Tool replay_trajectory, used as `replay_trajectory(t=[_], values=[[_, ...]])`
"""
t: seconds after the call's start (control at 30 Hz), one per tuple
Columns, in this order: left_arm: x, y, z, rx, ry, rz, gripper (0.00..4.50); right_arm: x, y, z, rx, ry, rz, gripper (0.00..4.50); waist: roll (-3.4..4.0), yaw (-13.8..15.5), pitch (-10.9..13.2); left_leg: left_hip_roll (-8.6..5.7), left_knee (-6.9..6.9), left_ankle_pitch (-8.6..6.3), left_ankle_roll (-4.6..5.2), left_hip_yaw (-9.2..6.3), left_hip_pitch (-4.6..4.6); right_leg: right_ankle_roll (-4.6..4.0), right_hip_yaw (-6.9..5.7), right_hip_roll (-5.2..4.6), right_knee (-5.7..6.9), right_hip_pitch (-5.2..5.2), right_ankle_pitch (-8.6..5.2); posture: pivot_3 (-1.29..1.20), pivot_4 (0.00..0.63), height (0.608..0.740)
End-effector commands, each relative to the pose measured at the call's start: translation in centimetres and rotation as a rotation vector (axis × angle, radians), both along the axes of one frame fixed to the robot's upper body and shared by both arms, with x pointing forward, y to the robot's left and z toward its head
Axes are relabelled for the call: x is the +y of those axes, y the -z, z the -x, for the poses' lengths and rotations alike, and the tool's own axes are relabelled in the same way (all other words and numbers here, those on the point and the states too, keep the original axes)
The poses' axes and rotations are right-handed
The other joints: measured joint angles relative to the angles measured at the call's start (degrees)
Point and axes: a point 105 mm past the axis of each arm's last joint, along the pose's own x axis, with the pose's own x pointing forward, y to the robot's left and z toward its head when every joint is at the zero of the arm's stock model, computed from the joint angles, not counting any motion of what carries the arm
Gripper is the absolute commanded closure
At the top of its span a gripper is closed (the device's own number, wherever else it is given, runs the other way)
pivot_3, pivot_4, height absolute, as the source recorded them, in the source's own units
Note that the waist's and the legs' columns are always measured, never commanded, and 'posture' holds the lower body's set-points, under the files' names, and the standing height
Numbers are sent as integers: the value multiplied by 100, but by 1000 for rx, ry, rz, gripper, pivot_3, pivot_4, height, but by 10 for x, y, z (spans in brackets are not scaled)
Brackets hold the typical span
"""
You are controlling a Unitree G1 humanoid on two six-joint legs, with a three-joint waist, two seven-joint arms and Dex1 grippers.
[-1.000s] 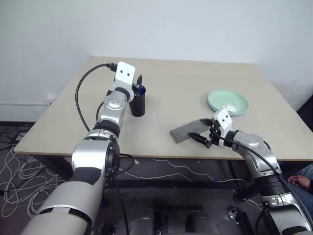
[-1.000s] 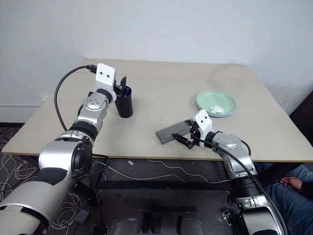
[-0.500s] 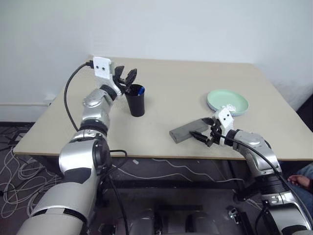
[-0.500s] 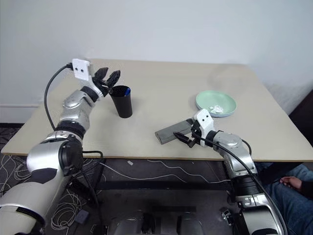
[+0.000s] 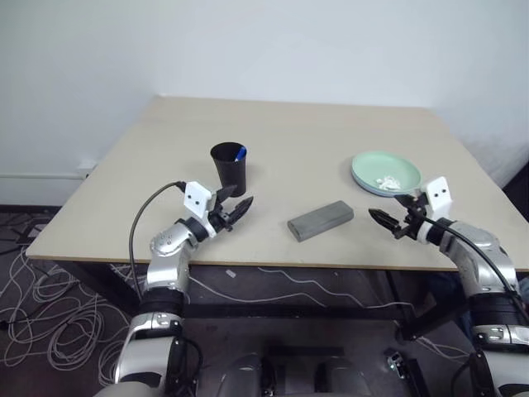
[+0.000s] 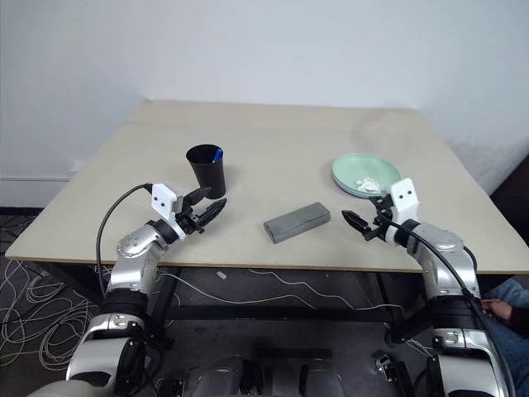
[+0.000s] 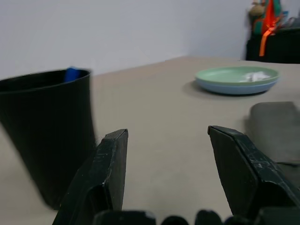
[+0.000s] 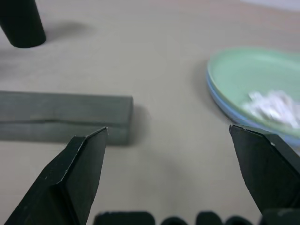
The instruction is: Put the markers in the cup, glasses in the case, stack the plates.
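A blue-capped marker [image 5: 239, 153] sits in the cup [image 5: 227, 169]; the case [image 5: 320, 220] is shut; plates [image 5: 385, 174] stacked at two o'clock; left gripper [image 5: 235, 212] and right gripper [image 5: 386, 222] are open, empty; job looks done.

We take this for a robotics lab or test room: 1 plain beige worktop [image 5: 297, 149] stands against a bare white wall [image 5: 264, 41], loose cables [image 5: 41, 331] sprawl over the dark carpet at the lower left of the frame, and a seated person's leg [image 6: 504, 302] shows at the lower right.
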Motion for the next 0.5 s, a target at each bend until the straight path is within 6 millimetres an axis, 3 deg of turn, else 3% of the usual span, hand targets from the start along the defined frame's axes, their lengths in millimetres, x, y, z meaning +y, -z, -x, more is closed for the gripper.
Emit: replay_trajectory(t=[0.03, 0.23, 0.5], values=[[-4, -8, 1, -43, -37, -5, 1654, -16, -20, 2, -55, 11, -53, 0, 3, -1, -2, 5, -5, -1, 1, 6, 17, -4, -1, 0, -1, 13, 2, 0, 0, 734], [-12, 0, 5, -30, -75, -7, 1654, -32, -10, 11, -26, 47, -72, 0, 7, 1, -4, 35, -7, -19, 30, -2, 29, -22, -30, 1, -5, 5, 19, 0, 0, 734], [-16, 8, 11, -11, -100, 7, 1654, -28, -12, 15, -9, 48, -61, 0, 20, 3, -6, 32, -7, -18, 29, -7, 25, -40, -35, -12, -13, -5, 31, 0, 0, 734]])
